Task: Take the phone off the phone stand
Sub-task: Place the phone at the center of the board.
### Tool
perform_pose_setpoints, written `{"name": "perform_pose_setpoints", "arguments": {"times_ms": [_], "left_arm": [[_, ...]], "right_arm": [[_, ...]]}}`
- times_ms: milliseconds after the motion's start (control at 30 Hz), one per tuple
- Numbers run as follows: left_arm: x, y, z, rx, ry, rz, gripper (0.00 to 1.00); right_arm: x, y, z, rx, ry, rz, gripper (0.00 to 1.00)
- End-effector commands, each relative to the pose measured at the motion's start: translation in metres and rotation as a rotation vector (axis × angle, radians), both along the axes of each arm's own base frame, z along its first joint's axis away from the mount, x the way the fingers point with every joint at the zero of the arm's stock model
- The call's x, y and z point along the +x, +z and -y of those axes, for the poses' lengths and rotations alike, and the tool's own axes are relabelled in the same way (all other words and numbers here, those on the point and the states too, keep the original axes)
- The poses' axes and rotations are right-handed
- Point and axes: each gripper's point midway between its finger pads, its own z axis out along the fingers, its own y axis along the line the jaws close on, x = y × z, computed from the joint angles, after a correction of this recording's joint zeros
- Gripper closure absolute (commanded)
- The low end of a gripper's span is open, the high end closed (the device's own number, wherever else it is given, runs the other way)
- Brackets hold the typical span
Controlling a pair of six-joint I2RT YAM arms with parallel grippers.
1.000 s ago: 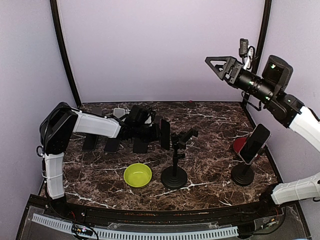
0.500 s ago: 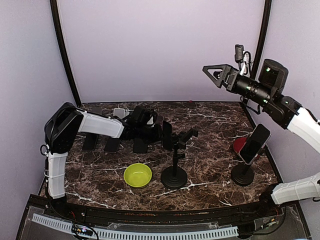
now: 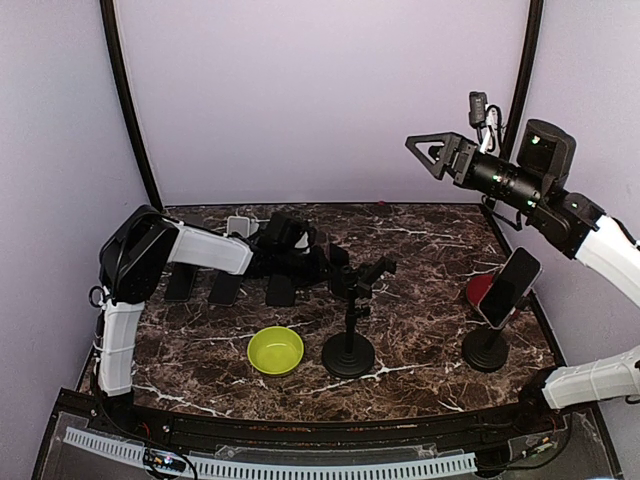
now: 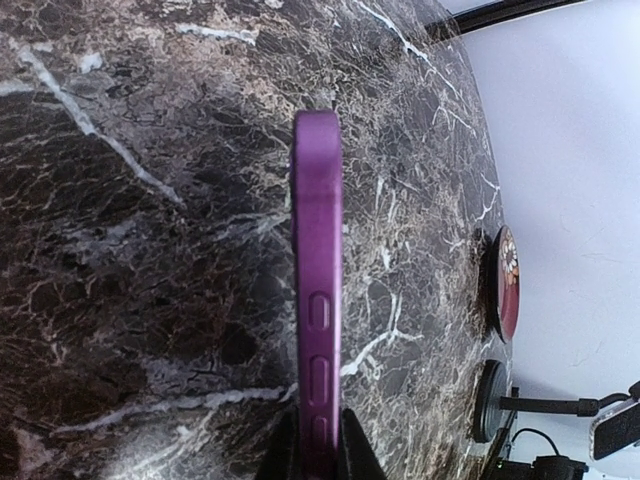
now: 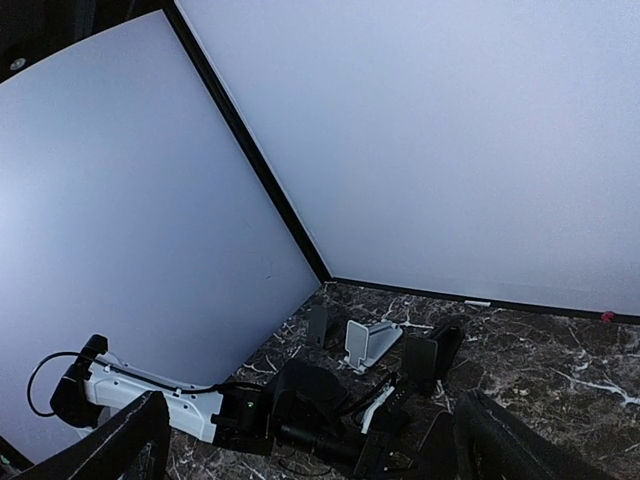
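Observation:
My left gripper (image 3: pixel 324 263) is shut on a phone (image 3: pixel 339 271) in a purple case, held just left of the head of the bare middle phone stand (image 3: pixel 351 318). In the left wrist view the phone (image 4: pixel 318 270) shows edge-on above the marble, pinched at its lower end by my left gripper (image 4: pixel 318 445). A second phone (image 3: pixel 509 285) leans on the right phone stand (image 3: pixel 486 349). High over the back right hangs my right gripper (image 3: pixel 424 151), open and holding nothing; its fingers (image 5: pixel 128 442) frame the lower corners of the right wrist view.
A lime green bowl (image 3: pixel 276 350) sits left of the middle stand's base. Several dark phones (image 3: pixel 224 289) lie at the rear left by a white holder (image 3: pixel 238 226). A red dish (image 3: pixel 479 289) lies behind the right stand. Dark marble table (image 3: pixel 420 300), purple walls around.
My left gripper has carried the phone a little to the right, closer to the middle stand's head. The raised right gripper has come down slightly.

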Motion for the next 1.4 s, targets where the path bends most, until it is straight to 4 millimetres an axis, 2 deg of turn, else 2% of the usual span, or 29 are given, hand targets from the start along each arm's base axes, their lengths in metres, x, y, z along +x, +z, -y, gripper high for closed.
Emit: {"name": "perform_pose_setpoints", "arguments": {"times_ms": [0, 367, 633, 933, 1033, 1133, 1267, 1367], "left_arm": [[-0.001, 0.002, 0.005, -0.021, -0.006, -0.049, 1.0], [-0.007, -0.001, 0.004, -0.015, -0.015, -0.188, 1.0], [-0.008, -0.005, -0.002, 0.014, 0.002, -0.232, 0.94], [-0.005, -0.016, -0.006, 0.051, -0.007, -0.251, 0.75], [-0.004, -0.018, -0.009, 0.066, 0.0, -0.248, 0.63], [-0.003, -0.018, -0.011, 0.091, 0.006, -0.239, 0.58], [0.0, -0.014, -0.015, 0.113, 0.015, -0.216, 0.42], [0.003, -0.006, -0.017, 0.128, 0.019, -0.184, 0.37]], "right_arm": [[-0.001, 0.005, 0.006, 0.004, -0.017, 0.026, 0.01], [0.001, 0.003, 0.004, 0.0, -0.012, 0.019, 0.01], [0.001, 0.002, 0.003, 0.0, -0.011, 0.018, 0.01], [0.001, 0.003, 0.004, 0.001, -0.014, 0.023, 0.01], [0.001, 0.003, 0.004, 0.002, -0.011, 0.021, 0.01], [0.001, 0.002, 0.003, 0.0, -0.011, 0.02, 0.01], [0.003, 0.0, 0.004, -0.012, -0.02, 0.02, 0.01], [0.003, -0.004, 0.005, -0.037, -0.026, 0.022, 0.01]]}}
